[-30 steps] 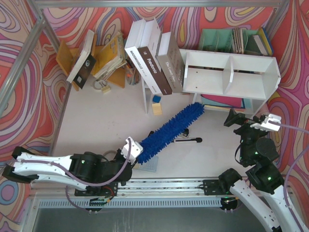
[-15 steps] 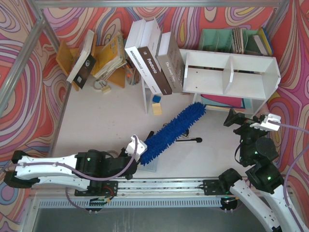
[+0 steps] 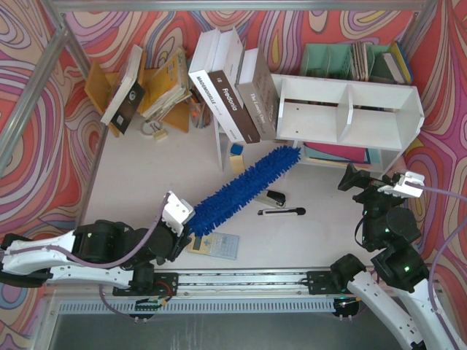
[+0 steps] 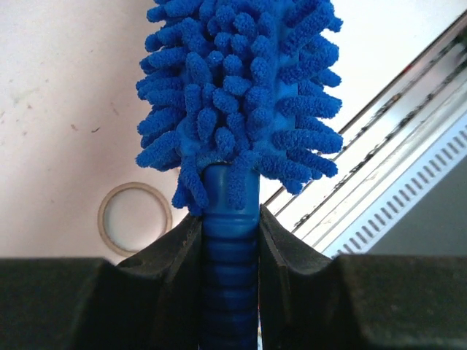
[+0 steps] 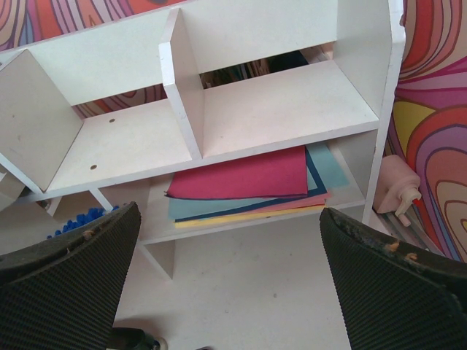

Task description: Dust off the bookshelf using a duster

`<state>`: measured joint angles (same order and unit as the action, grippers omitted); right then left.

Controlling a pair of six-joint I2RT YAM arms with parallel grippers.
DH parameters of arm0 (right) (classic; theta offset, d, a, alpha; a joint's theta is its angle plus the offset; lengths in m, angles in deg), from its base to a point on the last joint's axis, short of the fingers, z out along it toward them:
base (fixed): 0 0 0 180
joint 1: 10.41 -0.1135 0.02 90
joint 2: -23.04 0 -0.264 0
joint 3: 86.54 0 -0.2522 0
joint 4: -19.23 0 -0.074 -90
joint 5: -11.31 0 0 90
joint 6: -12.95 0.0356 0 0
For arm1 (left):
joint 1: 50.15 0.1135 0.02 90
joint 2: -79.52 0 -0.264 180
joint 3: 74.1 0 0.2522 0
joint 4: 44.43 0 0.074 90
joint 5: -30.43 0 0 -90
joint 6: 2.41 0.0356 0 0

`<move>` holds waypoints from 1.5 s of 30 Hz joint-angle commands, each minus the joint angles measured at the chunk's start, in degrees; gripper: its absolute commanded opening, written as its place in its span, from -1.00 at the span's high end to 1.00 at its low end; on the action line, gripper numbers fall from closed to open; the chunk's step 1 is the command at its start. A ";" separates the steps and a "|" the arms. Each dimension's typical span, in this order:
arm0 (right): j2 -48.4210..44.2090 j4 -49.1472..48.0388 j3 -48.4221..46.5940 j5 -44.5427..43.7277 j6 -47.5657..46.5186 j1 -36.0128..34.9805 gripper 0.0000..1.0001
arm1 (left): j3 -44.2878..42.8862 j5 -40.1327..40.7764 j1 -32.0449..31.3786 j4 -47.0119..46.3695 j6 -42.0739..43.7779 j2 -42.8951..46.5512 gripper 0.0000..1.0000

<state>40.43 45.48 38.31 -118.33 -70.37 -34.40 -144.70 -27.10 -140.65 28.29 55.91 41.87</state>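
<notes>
- Top view:
  - The duster point(image 3: 244, 188) runs slantwise over the table point(image 3: 139, 175). Its fluffy tip is near the left front corner of the bookshelf point(image 3: 350, 109), and its handle end sits in the left gripper point(image 3: 188, 232).
  - The left arm stretches low along the near edge, with the wrist aimed toward the shelf.
  - The right arm is folded upright, and the right gripper point(image 3: 349, 179) hangs before the shelf's right half.
  - This view shows a stapler point(image 3: 276, 198) and a pen point(image 3: 281, 212) just beside the duster.
- Left wrist view:
  - Both fingers point(image 4: 179, 251) are clamped on the ribbed handle just below the fluff, a detail the top view hides.
  - A tape ring point(image 4: 135, 216) lies on the table to the left of the handle.
- Right wrist view:
  - The fingers point(image 5: 69, 266) are spread wide with nothing between them.
  - Coloured paper sheets point(image 5: 248, 182) lie on the shelf's lower tier.
  - A sliver of blue fluff peeks in at the left.
</notes>
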 commanded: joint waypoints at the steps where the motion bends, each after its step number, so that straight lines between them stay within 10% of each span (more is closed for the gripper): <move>1: 0.28 -0.75 0.13 -1.05 -0.15 -0.17 -0.97 | -2.16 6.81 0.58 5.31 -1.98 -0.91 1.00; 11: 1.24 -0.81 -0.05 -0.53 -0.02 -0.17 -0.97 | -6.42 13.31 0.67 11.39 -6.82 -0.06 1.00; 21: -0.24 -0.19 0.12 -0.86 0.20 -0.16 -0.97 | 1.68 20.58 0.68 -11.39 -6.25 -6.06 1.00; 29: -0.19 -0.11 0.02 -0.53 0.22 -0.18 -0.97 | 3.98 31.00 1.16 -11.97 -13.88 -7.92 1.00; 45: -0.60 0.00 0.13 -0.45 0.27 -0.18 -0.97 | 4.41 25.25 8.14 -19.86 -13.17 -17.83 1.00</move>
<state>40.67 45.59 38.31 -118.29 -70.17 -34.40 -140.99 -4.63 -133.68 17.19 39.19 23.33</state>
